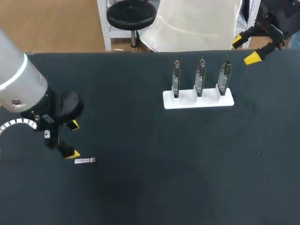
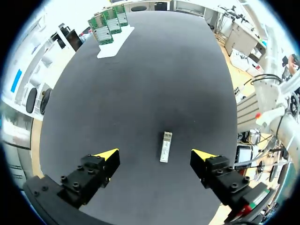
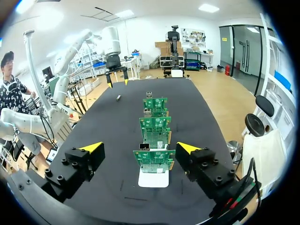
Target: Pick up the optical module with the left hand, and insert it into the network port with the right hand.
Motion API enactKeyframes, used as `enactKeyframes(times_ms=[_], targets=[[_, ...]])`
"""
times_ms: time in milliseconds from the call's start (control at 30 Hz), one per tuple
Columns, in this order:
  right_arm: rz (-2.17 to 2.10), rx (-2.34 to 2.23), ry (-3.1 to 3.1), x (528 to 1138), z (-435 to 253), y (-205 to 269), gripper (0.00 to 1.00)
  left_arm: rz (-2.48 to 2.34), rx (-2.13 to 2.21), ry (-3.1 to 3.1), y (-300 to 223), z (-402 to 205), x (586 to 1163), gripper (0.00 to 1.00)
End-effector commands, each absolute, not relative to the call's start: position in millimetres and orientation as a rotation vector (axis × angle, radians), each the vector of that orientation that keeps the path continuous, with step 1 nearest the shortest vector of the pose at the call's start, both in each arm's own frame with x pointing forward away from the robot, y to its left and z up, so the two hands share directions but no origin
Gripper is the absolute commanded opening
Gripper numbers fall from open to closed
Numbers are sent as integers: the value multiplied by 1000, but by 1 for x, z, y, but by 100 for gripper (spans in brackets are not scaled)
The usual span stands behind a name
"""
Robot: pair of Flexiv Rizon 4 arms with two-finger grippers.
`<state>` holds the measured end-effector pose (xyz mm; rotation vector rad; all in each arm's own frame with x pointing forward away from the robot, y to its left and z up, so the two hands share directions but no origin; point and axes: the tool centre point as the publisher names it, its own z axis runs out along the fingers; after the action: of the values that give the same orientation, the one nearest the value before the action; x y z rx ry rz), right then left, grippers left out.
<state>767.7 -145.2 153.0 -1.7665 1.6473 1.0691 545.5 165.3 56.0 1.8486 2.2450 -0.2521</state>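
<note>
Black cloth covered the table (image 1: 140, 197) as seen from the head view, and near its far side stood a white holder (image 1: 198, 100) with three green circuit boards (image 1: 200, 77) upright in a row. The left arm (image 1: 21, 82) came in low at the near left; its jaws were spread, and the optical module (image 1: 85, 161) lay flat on the cloth just beside the nearer yellow tip (image 1: 71, 153). The right arm (image 1: 275, 21) hung over the far right corner, its jaws also spread, one yellow tip (image 1: 251, 57) past the end of the holder and well apart from it. From the left wrist view, the optical module (image 2: 165, 146) lay lengthwise ahead of the left jaws, in the gap between the two yellow tips (image 2: 108, 154) and touching neither; the jaws stood wide and pinched nothing. The holder (image 2: 114, 46) and its boards (image 2: 107, 27) sat well away at the table's far end. From the right wrist view, the boards (image 3: 154, 161) lined up one behind another straight ahead of the wide-open right jaws, the nearest between the yellow tips (image 3: 92, 147) but clear of both, standing in the white holder (image 3: 153, 178). A small metal socket (image 3: 145, 147) showed at that board's upper edge. Far across the table the left arm (image 3: 111, 44) hung over the optical module (image 3: 118, 97).
</note>
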Motion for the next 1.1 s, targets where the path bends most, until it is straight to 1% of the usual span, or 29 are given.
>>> enactKeyframes(times_ms=[33, 667, 1100], targets=[[1074, -1769, 1644, 770, 153, -145, 100, -265, 1850, 2255, 160, 50, 545, 100], [1074, -1769, 1644, 770, 153, -145, 100, -102, 1957, 2318, 155, 28, 513, 100], [1074, -1769, 1644, 770, 153, -145, 100, -61, 1992, 2346, 159, 9, 508, 100]])
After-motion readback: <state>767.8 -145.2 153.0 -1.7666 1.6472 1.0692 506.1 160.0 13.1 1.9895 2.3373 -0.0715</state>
